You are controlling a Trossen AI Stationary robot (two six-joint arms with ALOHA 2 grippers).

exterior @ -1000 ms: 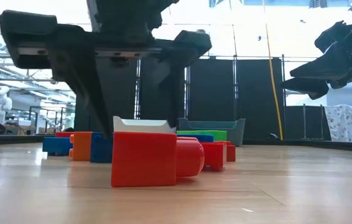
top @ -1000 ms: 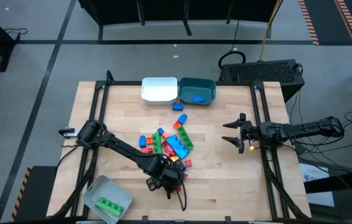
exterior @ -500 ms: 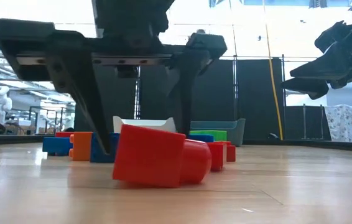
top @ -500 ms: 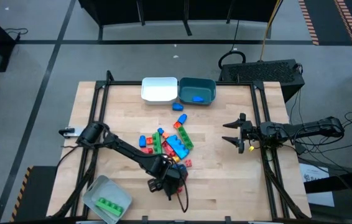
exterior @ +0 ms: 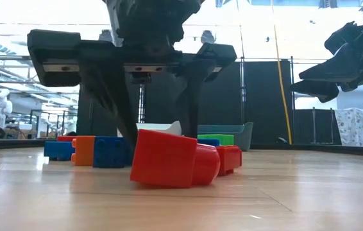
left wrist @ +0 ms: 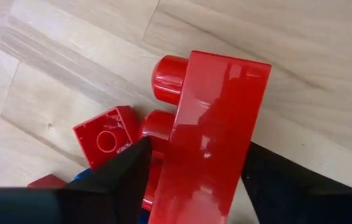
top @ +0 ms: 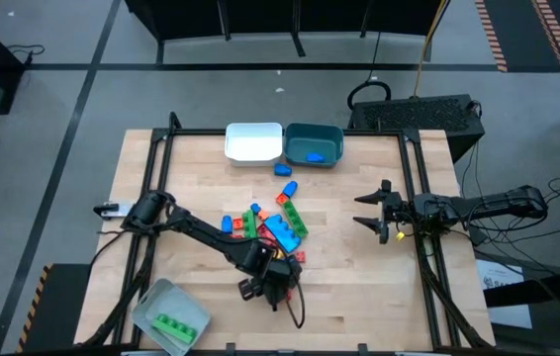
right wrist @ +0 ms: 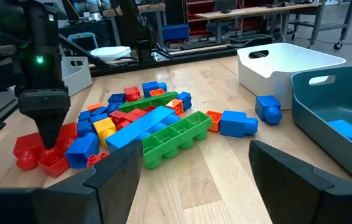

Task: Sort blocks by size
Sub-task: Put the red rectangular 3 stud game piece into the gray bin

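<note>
The blocks (top: 270,225) lie in a loose heap of blue, green, red, orange and yellow at the table's middle. At the heap's near edge my left gripper (top: 270,279) points steeply down and is shut on a red block (exterior: 168,160), which the high view hides under the gripper. That red block (left wrist: 213,124) has two round studs on one side, and a small red cube (left wrist: 104,140) lies just beside it. My right gripper (top: 371,210) waits open at the table's right side, held level above the top, with nothing between its fingers (right wrist: 111,180). My left gripper pinches the red block between its two fingers, one on the studded side (left wrist: 150,144) and one on the opposite face (left wrist: 249,155). The fingers come from above, pointing steeply down. The block is tilted, with its lower edge (exterior: 162,185) on the table.
A white bin (top: 253,141) and a teal bin (top: 327,138) holding a blue block (top: 315,156) stand at the far edge. A clear-grey bin (top: 156,307) with a green block (top: 173,324) sits at the near left corner. Bare wood lies right of the heap.
My left gripper has sunk lower over the red block, shifted slightly toward the table's right, and drawn its fingers together onto it. The block, lying flat a second ago, has tipped to a tilt and slid a little to the right.
</note>
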